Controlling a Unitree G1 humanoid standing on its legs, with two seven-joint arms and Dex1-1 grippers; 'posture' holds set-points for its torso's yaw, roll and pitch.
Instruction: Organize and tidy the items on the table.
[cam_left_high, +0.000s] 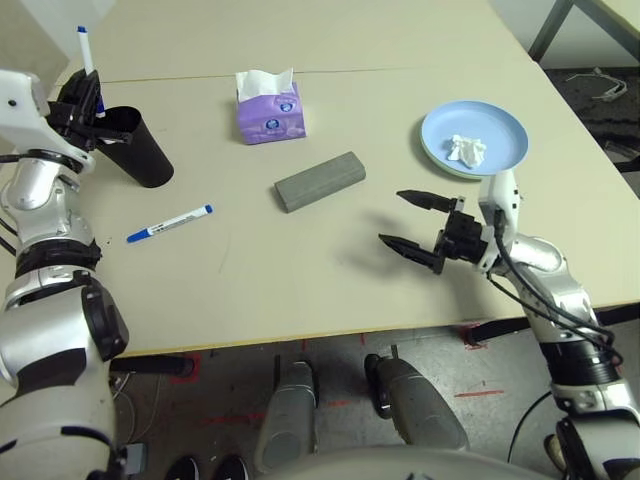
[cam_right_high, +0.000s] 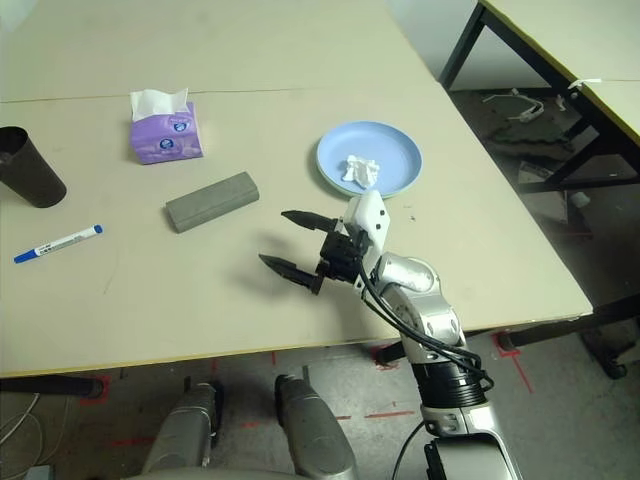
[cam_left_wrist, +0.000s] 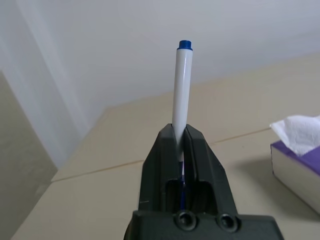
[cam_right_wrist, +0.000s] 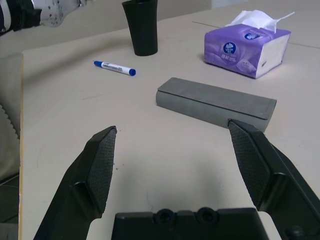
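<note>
Left gripper clamps a white marker upright; the left eye view places it above the black cup. Right gripper spread wide, empty, facing the grey glasses case. Second marker lies on the table. Tissue sits on the blue plate.

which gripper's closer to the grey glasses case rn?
Right. The right gripper hangs open just beside the grey glasses case, fingers facing it. The left gripper is far off at the table's left side, over the black cup, gripping a marker.
</note>
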